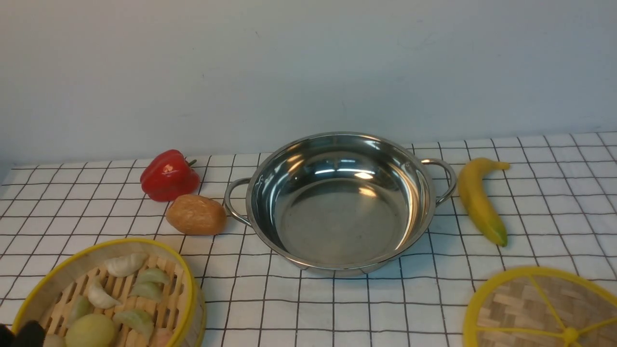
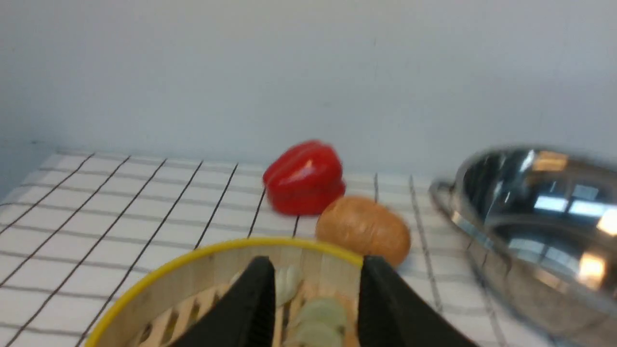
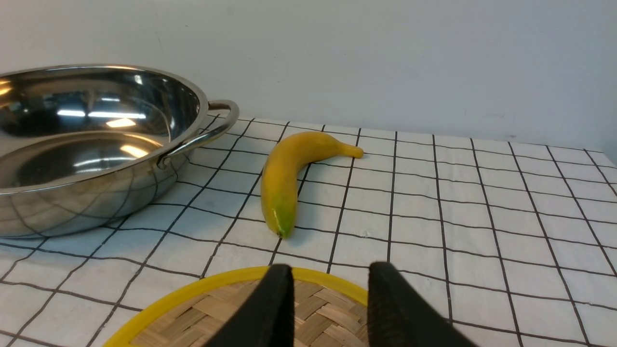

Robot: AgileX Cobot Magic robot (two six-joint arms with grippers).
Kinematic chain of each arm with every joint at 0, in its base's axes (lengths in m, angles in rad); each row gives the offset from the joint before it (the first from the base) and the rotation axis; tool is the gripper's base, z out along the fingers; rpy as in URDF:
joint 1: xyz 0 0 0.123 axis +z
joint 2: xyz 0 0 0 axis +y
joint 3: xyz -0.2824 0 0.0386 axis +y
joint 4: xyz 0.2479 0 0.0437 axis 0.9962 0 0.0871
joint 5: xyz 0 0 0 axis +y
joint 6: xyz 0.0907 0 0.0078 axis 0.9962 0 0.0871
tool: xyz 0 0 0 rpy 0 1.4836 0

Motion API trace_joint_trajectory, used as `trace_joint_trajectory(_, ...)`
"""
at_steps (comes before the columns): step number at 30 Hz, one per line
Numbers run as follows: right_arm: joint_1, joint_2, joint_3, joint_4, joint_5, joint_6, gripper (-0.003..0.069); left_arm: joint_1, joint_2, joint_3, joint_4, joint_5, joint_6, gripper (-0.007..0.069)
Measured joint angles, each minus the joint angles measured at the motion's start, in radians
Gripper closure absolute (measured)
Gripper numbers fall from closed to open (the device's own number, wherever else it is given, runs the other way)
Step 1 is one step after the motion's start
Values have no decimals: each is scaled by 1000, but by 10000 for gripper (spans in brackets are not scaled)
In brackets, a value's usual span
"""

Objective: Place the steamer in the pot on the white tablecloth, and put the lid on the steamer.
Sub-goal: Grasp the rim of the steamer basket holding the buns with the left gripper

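The left pincer [image 2: 318, 289] stood apart at its tips, with nothing gripped between them; in the front view only its dark tips showed, at the near left corner, over the edge of the steamer [image 1: 196, 308]. The steamer, a round bamboo basket with a yellow rim, sat at the near left on the white tablecloth [image 1: 289, 308], outside the pot. On its slatted floor lay pale, garlic-like pieces [image 1: 126, 265], several greenish crescent pieces [image 1: 136, 320] and a round yellow-green item [image 1: 90, 331], with part of the basket cut off by the view.

Beyond the steamer, a red pepper [image 1: 169, 177] lay on its side, its green stem pointing right, and a brown, potato-like item [image 1: 196, 215] lay just nearer and to the right of it, near the pot's left handle.

The pot [image 1: 342, 217], wide and shiny, stood upright and empty in the middle, its two looped handles out to the sides. Just right of its right handle was a curved yellow banana [image 1: 478, 200], its green tip toward the near side.

At the near right, the lid [image 1: 520, 303] lay flat on the cloth, its yellow knob upward, partly out of view. The right pincer [image 3: 330, 289] was parted too, holding nothing.
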State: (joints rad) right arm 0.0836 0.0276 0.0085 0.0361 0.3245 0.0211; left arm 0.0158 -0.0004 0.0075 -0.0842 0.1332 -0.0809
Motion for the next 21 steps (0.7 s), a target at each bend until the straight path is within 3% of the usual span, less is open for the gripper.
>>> trace_joint_trajectory(6,0,0,0,0,0,0,416,0,0,0,-146,-282,-97,382)
trace_joint_trajectory(11,0,0,0,0,0,0,416,0,0,0,-163,-510,-181,382)
trace_joint_trajectory(14,0,0,0,0,0,0,416,0,0,0,-162,-561,-289,382)
trace_joint_trajectory(16,0,0,0,0,0,0,416,0,0,0,-125,-550,-405,382)
trace_joint_trajectory(19,0,0,0,0,0,0,416,0,0,0,37,-472,-611,382)
trace_joint_trajectory(21,0,0,0,0,0,0,416,0,0,0,122,-436,-680,382)
